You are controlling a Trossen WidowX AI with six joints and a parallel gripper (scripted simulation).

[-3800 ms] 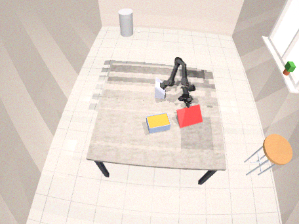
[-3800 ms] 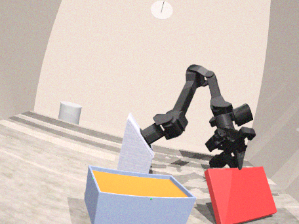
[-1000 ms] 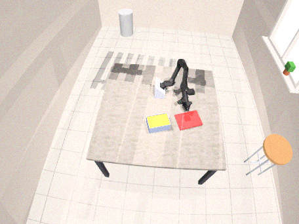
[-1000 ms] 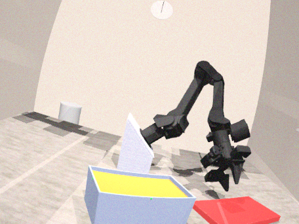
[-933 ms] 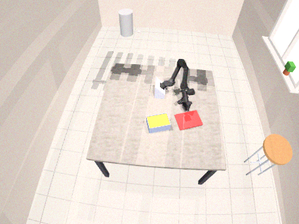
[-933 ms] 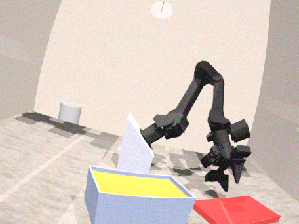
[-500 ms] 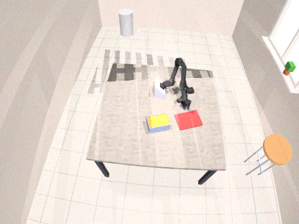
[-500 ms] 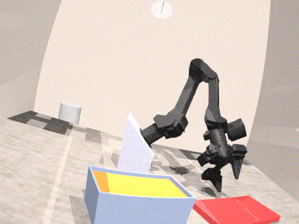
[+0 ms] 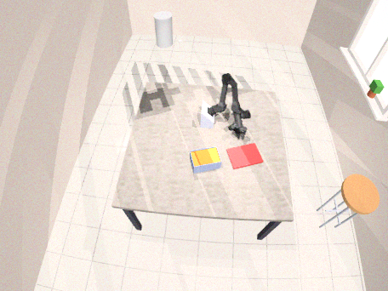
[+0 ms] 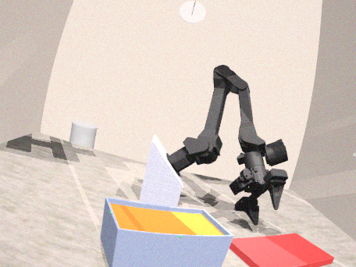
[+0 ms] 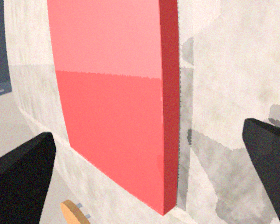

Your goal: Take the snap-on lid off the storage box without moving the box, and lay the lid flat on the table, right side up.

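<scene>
The red lid (image 9: 245, 156) (image 10: 282, 250) (image 11: 112, 105) lies flat on the table (image 9: 162, 179), right of the box, with its smooth face up and rim hidden underneath. The storage box (image 9: 208, 167) (image 10: 168, 250) is blue-grey, upright and open, with a yellow and orange inside. My gripper (image 9: 241, 136) (image 10: 266, 215) (image 11: 151, 135) is wide open and empty. It is behind the lid's far edge, a little above the table, with its fingers clear of the lid.
A white wedge-shaped block (image 9: 207, 121) (image 10: 159, 182) stands behind the box, beside the arm's base. A round orange stool (image 9: 360, 193) (image 11: 74, 212) stands on the floor at the right. A grey cylinder (image 9: 163, 30) (image 10: 83, 134) stands beyond the table's back edge.
</scene>
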